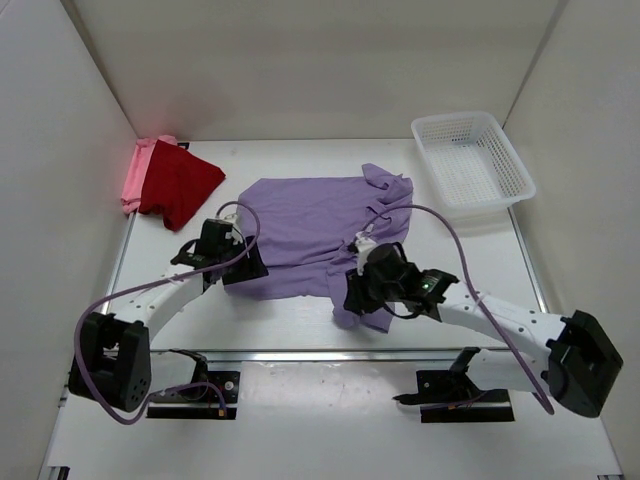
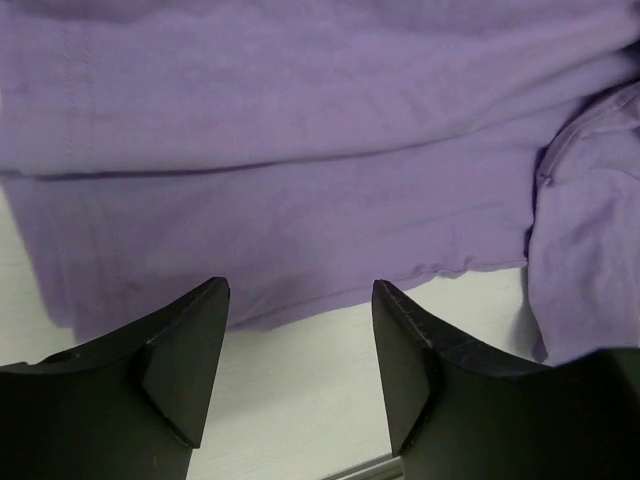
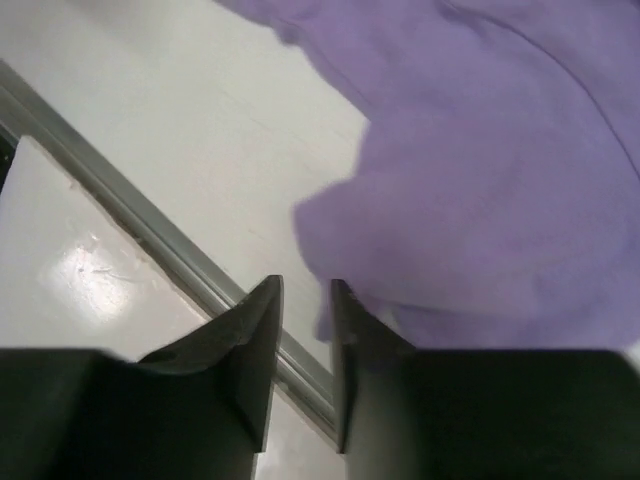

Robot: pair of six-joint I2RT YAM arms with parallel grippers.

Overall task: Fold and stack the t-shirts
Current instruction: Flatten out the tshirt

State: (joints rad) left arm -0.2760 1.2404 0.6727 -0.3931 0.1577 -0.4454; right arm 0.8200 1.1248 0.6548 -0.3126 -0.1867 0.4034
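Observation:
The lavender purple t-shirt (image 1: 310, 225) lies partly folded in the middle of the table, one sleeve flap reaching toward the near edge. My left gripper (image 1: 238, 266) hovers at its near left hem. In the left wrist view that gripper (image 2: 300, 290) is open, with bare table between its fingers and the purple shirt (image 2: 300, 150) just beyond. My right gripper (image 3: 305, 288) stands slightly open with nothing in its narrow gap, beside the near right flap of the purple shirt (image 3: 500, 170). The dark red t-shirt (image 1: 182, 185) lies on the pink t-shirt (image 1: 136, 172) at the far left.
A white mesh basket (image 1: 470, 162) stands at the far right. White walls close in the table on three sides. A metal rail (image 3: 150, 225) runs along the table's near edge, close under my right gripper (image 1: 356, 292).

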